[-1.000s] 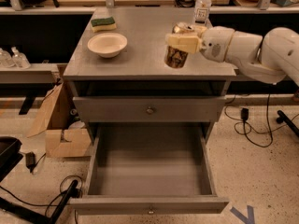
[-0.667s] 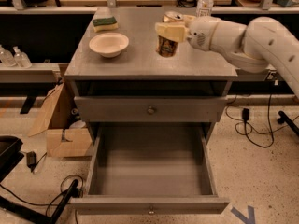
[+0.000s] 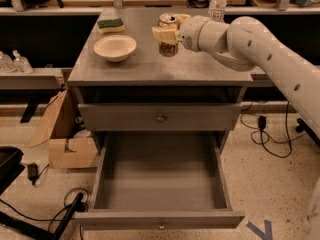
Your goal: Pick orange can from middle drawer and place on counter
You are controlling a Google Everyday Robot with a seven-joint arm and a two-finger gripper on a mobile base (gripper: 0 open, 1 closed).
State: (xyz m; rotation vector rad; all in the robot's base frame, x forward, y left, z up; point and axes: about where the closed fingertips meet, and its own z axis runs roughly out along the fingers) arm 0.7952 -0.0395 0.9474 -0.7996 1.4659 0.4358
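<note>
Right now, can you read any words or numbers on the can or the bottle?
On the orange can, held by the gripper over the counter: dark markings, too blurred to read.
On the clear bottle at the counter's far edge: a pale label, too blurred to read.
Nothing else shows readable text.

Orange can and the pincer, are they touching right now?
Touching. The camera view shows the pincer closed on the orange can, its fingers pressed against the can's sides, over the counter.
</note>
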